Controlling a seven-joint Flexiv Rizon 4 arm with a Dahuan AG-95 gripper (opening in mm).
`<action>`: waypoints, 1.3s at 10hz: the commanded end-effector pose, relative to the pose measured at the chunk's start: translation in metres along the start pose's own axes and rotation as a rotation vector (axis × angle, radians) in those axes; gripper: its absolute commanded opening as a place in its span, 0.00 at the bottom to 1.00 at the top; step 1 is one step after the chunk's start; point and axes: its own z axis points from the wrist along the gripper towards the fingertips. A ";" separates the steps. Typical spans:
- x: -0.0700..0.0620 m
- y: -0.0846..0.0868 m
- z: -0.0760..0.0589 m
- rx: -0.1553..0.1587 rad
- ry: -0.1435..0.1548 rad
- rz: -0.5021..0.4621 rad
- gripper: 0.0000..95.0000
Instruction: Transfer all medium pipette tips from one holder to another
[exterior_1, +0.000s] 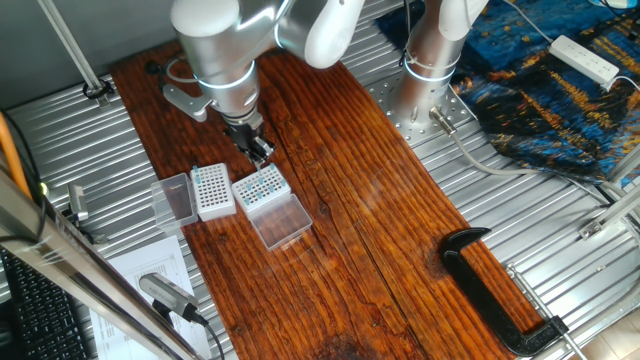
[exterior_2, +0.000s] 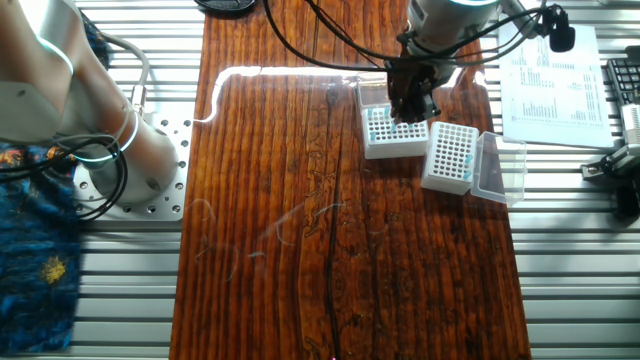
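Directly under pincer (exterior_1: 262, 150): tip rack (exterior_1: 262, 187).

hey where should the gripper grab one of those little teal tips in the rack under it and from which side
Come straight down from above. The teal tips stand upright in the hole-grid of the rack, so only their top ends show, scattered among empty holes. Close the fingers on one tip's exposed upper end. The gripper hangs right over them.

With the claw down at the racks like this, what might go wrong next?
1. The claw hangs right over the rack with teal tips; a slightly off descent could hit the grid or neighbouring tips instead of one tip.
2. The two racks stand close together, so pushing one may nudge the white rack.
3. Both open lids lie beside the racks and could catch the claw on a low move across.
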 end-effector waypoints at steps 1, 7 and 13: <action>0.000 0.000 0.000 0.005 0.002 -0.002 0.00; 0.004 0.000 0.005 0.018 0.010 -0.006 0.00; 0.003 -0.003 0.010 0.014 0.005 -0.019 0.00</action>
